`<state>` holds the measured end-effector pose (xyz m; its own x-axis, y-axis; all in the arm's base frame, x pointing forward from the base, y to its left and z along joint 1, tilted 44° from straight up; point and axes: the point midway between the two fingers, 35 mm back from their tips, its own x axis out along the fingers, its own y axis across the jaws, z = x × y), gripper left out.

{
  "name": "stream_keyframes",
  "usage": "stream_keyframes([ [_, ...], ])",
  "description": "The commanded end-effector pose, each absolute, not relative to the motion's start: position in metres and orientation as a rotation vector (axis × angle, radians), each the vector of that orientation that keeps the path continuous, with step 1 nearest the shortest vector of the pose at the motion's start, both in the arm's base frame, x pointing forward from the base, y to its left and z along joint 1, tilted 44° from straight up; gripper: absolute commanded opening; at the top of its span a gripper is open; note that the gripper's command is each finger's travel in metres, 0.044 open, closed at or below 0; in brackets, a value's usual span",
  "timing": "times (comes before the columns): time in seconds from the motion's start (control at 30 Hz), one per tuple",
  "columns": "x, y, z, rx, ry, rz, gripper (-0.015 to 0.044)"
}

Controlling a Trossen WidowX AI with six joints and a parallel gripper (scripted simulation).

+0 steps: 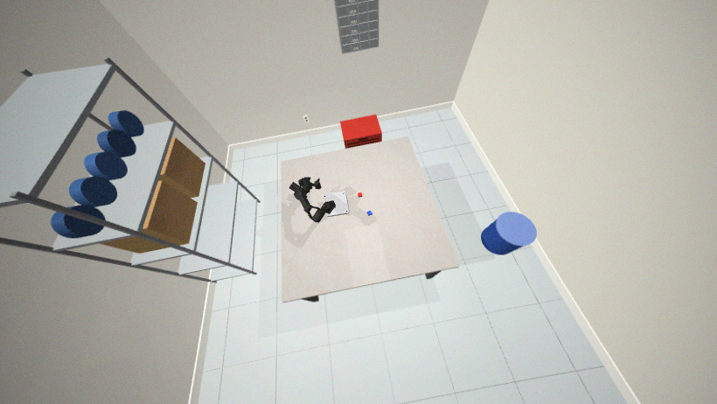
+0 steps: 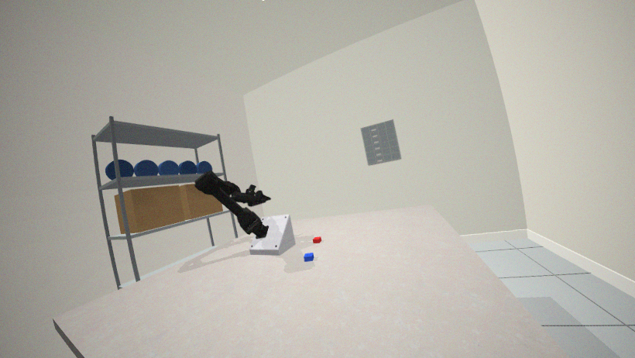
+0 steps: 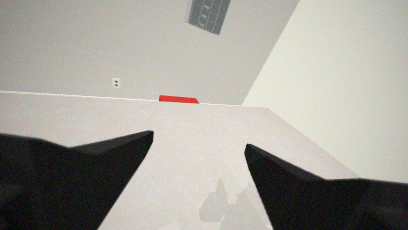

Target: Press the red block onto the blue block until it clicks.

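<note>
Left to right, as laid out in the top view. A metal shelf unit stands at the far left, carrying a row of blue round containers above brown boxes. Next, the black arm is folded back over its pale, sloped mount on the surface.

The pincer is raised above the surface, with its two dark, tapered fingers spread wide. It is open and holds nothing.

The red block lies on the surface, just beyond the mount and apart from it. Finish: bright, saturated red, uniform in colour. Form: small, compact and boxy, resting level. Studs or other fine detail are too small to confirm.

Behind it, past the edge of the surface, a red cabinet stands near the wall.

The blue block follows, near the red block but not touching it. It is likewise small and boxy, in a strong, even blue. The two are unjoined. At the far right, a large blue cylinder stands beyond the surface.
</note>
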<state>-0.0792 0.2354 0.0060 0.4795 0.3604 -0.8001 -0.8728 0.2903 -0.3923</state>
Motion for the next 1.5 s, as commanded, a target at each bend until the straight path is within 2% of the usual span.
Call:
stream_keyframes([
  [0.0, -0.079, 0.235, 0.006, -0.939, 0.654, 0.905, 0.0426],
  [0.1, -0.063, 0.242, 0.005, -0.935, 0.682, 0.834, 0.044],
  [0.33, 0.019, 0.257, -0.003, -0.906, 0.826, 0.506, 0.044],
  [0.57, 0.096, 0.246, -0.015, -0.855, 0.958, 0.233, 0.044],
  [1.0, 0.224, 0.153, -0.034, -0.706, 1.313, -0.327, 0.044],
  [1.27, 0.264, 0.073, -0.045, -0.567, 1.523, -0.598, 0.044],
  [1.47, 0.261, 0.061, -0.044, -0.558, 1.542, -0.619, 0.044],
])
